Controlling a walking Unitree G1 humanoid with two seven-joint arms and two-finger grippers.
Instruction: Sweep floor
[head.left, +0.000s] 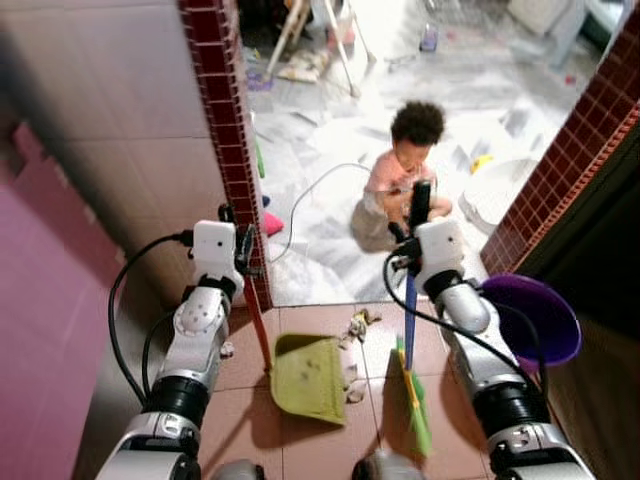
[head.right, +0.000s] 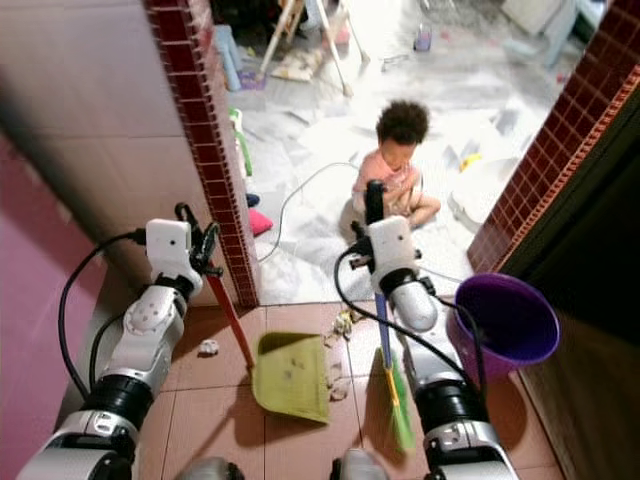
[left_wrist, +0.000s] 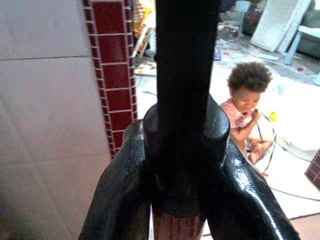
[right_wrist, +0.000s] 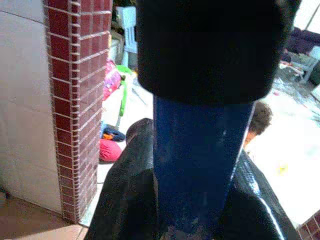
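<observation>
My left gripper (head.left: 243, 250) clamps the red handle of the green dustpan (head.left: 308, 377), which rests on the brown tiles beside scattered scraps (head.left: 358, 324). My right gripper (head.left: 418, 205) is closed around the blue-handled broom (head.left: 413, 395), its green bristles down just right of the pan. A child (head.left: 405, 172) sits on the pale floor beyond the doorway.

Both eye views look steeply down from the head, sharing the brick pillar (head.left: 228, 130) at 11 o'clock and a seated child (head.right: 397, 165) near 1. Each wrist camera faces forward, pressed close against its held handle, also catching pillar and child.
</observation>
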